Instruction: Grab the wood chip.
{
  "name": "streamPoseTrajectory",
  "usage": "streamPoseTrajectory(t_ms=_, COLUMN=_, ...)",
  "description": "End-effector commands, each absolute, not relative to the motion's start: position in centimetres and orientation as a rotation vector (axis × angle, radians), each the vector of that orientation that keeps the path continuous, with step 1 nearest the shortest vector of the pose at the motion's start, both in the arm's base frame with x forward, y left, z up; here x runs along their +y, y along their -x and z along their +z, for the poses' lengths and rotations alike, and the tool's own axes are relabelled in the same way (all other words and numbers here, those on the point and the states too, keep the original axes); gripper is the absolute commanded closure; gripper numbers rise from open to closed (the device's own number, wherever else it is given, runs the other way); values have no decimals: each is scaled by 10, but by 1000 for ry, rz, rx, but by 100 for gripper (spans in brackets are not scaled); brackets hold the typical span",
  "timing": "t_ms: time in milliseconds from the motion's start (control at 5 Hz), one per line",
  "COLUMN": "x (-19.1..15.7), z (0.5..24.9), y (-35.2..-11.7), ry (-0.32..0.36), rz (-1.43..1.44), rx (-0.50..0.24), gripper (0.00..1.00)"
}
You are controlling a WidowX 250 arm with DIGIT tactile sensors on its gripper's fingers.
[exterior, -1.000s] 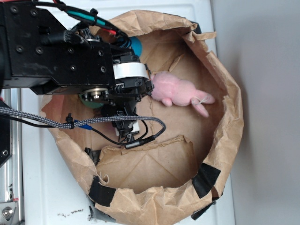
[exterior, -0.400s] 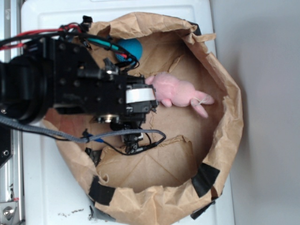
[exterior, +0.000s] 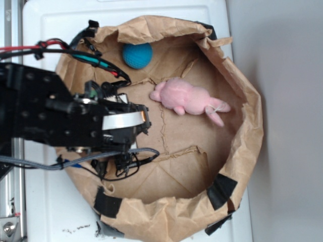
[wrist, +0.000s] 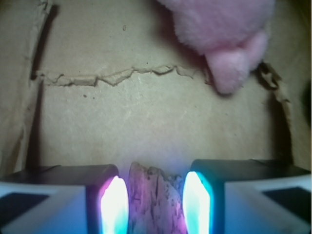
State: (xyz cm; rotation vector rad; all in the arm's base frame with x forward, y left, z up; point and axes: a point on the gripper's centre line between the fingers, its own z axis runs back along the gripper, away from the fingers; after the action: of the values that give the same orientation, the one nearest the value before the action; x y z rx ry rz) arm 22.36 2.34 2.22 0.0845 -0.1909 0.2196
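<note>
A: Step?

B: Grasp stage. In the wrist view the wood chip (wrist: 152, 197) sits between the two lit fingers of the pincer (wrist: 152, 202), at the bottom edge of the frame. Both pads look right against its sides, so I'd call it clamped on the chip, or very nearly; contact on the right side is hard to confirm through the glare.

A: Where's that in the outside view?

B: Can't see the chip there. The arm covers it. The pincer (exterior: 121, 164) hangs over the left part of the brown paper bag (exterior: 242, 151), low inside its folded-down rim, and the bag sits on the white bench (exterior: 45, 201).

A: Next move?

B: My guess is to confirm the squeeze, then lift straight up. The chip is narrow and rough, so a loose hold could let it twist out.

A: Chip look?

B: Rough, grainy, streaked lengthwise, jagged top end. Colour is washed pink-purple by the finger lights. Only its upper part shows.

A: Clutter?

B: Pink plush toy (exterior: 189, 100) mid-bag, close beside the pincer; one foot (wrist: 234, 68) pokes in at the top of the wrist view. Blue ball (exterior: 138, 54) near the far rim. A torn paper seam (wrist: 112, 77) runs across the floor.
</note>
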Motion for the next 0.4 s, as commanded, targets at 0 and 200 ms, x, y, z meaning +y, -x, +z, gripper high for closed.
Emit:
streamPoseTrajectory(t_ms=0, x=26, z=84, y=-220, ry=43, rz=233, rx=-272, gripper=100)
streamPoseTrajectory(t_ms=200, x=36, z=118, y=-223, ry=128, rz=251, rx=-298, gripper=100)
